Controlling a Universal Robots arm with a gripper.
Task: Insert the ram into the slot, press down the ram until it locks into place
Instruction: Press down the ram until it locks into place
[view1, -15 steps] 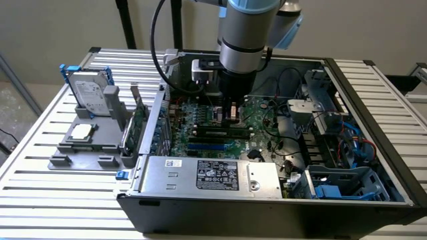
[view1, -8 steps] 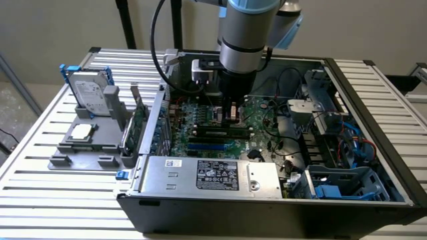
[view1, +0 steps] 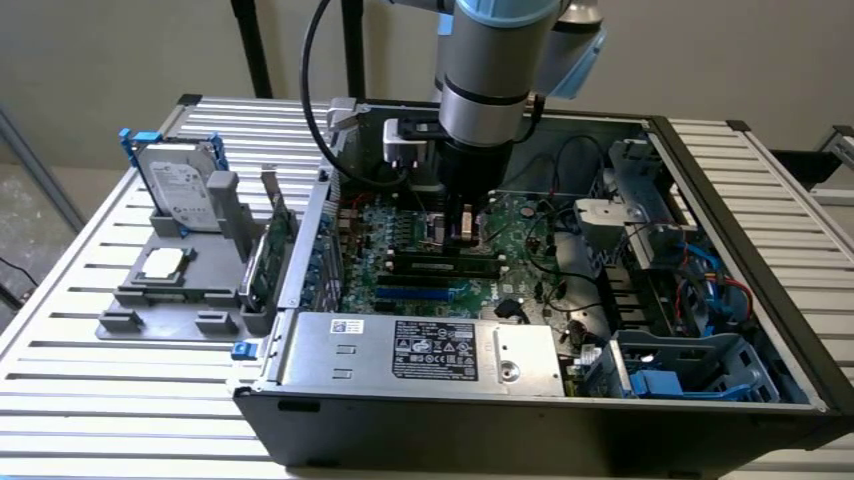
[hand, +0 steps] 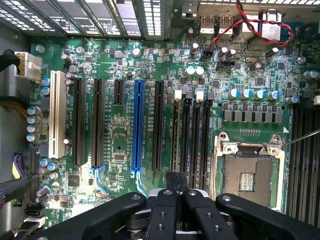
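The black two-fingered gripper (hand: 176, 192) hangs low over the green motherboard (hand: 120, 150), its fingers pressed together with no gap and nothing seen between them. Its tips sit at the near end of the black memory slots (hand: 192, 130). In the exterior view, the long green ram stick with dark chips (view1: 447, 266) stands in a slot just before the arm, inside the open black computer case (view1: 747, 250).

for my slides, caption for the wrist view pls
Gripper above the motherboard, near the empty CPU socket.
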